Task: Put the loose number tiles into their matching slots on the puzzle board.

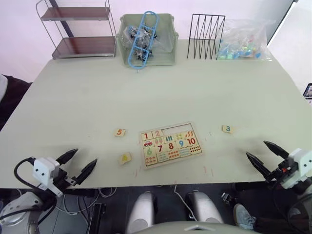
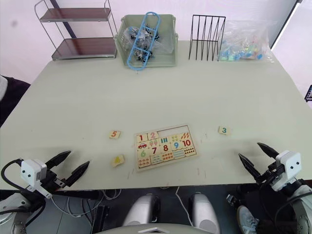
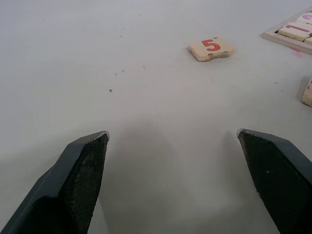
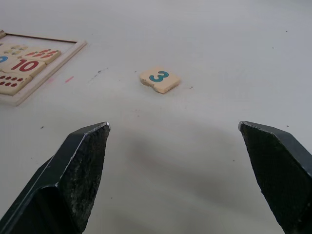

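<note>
Pale bench [image 1: 97,92]: puzzle board [image 1: 170,145] sits midway between both end effectors, 1 and 2 seated in its top row. Left end effector [image 1: 78,163] spread wide, empty; 5 tile [image 3: 211,48] ahead of it, 4 tile [image 1: 125,158] just beside, nothing between. Right end effector [image 1: 265,155] wide open, empty; 3 tile [image 4: 159,79] straight ahead, unobstructed. Shelf rack [image 1: 78,29], green bin [image 1: 146,39], wire rack [image 1: 205,36], plastic bag [image 1: 243,41] line the far edge, close together.

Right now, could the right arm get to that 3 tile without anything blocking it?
Probably yes. The 3 tile lies alone on bare table ahead of the right gripper, whose jaws stand open. Nothing sits between them, and the board is off to the side.
</note>
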Robot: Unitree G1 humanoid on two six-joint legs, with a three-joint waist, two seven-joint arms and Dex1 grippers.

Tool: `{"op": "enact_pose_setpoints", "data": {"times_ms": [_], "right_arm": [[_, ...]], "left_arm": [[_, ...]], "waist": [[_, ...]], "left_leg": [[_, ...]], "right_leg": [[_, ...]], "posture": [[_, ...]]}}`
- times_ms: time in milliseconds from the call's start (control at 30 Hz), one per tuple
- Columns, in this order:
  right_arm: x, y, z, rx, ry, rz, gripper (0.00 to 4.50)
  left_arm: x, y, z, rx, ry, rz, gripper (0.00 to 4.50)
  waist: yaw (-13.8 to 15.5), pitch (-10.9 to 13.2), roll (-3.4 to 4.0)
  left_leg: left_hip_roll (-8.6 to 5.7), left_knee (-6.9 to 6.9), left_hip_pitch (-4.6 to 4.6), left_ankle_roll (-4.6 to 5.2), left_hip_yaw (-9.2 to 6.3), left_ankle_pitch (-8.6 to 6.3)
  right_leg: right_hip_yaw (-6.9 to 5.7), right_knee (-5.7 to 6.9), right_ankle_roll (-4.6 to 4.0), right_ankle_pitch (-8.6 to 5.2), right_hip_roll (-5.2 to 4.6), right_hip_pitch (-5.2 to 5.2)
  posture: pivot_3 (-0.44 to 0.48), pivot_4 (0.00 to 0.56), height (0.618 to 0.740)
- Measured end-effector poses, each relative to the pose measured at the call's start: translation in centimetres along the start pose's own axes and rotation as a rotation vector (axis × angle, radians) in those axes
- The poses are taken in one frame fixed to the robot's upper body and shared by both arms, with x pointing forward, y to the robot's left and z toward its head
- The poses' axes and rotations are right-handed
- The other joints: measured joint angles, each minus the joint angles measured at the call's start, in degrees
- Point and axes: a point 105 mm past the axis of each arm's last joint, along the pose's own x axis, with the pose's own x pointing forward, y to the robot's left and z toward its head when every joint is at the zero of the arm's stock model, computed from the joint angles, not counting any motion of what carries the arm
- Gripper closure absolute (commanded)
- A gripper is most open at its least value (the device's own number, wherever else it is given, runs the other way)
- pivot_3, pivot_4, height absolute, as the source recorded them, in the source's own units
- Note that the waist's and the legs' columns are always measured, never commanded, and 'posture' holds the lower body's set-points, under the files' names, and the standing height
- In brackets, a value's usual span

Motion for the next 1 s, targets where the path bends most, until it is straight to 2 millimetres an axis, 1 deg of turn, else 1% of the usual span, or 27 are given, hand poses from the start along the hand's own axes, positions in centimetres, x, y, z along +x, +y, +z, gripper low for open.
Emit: {"op": "enact_pose_setpoints", "data": {"times_ms": [533,1000], "right_arm": [[0.07,-0.92,-0.70,-0.004,-0.010,0.006,0.05],[-0.10,-0.90,-0.71,-0.025,-0.020,0.017,0.05]], "left_arm": [[-0.23,0.06,-0.22,0.014,-0.003,0.006,0.00],[-0.23,0.08,-0.20,0.017,-0.006,0.007,0.00]], "waist": [[-0.01,-0.01,0.00],[-0.01,-0.01,0.01]], "left_leg": [[0.00,0.01,0.06,0.00,0.00,0.00],[0.00,0.01,0.08,0.00,0.01,0.00]], "right_leg": [[0.00,0.02,0.00,0.00,0.00,0.06],[0.00,0.02,0.00,0.00,0.01,0.08]], "posture": [[0.000,0.150,0.740],[0.000,0.150,0.740]]}}
